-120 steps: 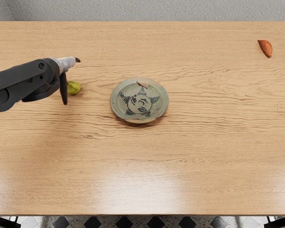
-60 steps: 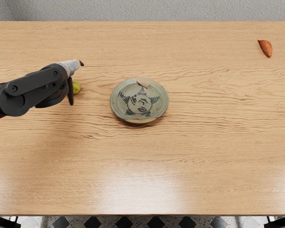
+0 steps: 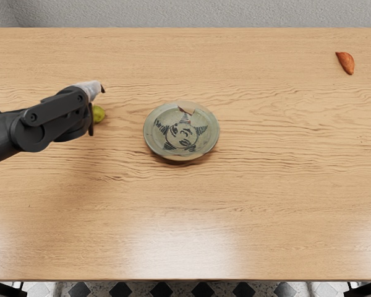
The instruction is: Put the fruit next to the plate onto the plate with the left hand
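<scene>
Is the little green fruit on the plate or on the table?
On the table: the green fruit lies left of the plate, apart from it, partly hidden behind the left hand.

— Fruit status?
— I read one small yellow-green fruit [image 3: 99, 114] lying on the desk [image 3: 247, 210], left of the plate [image 3: 149, 132], near it but apart. Its left side is hidden.
— Plate?
— Round, grey-green, with a dark star pattern. It sits flat, and I see a tan chip at the far rim.
</scene>
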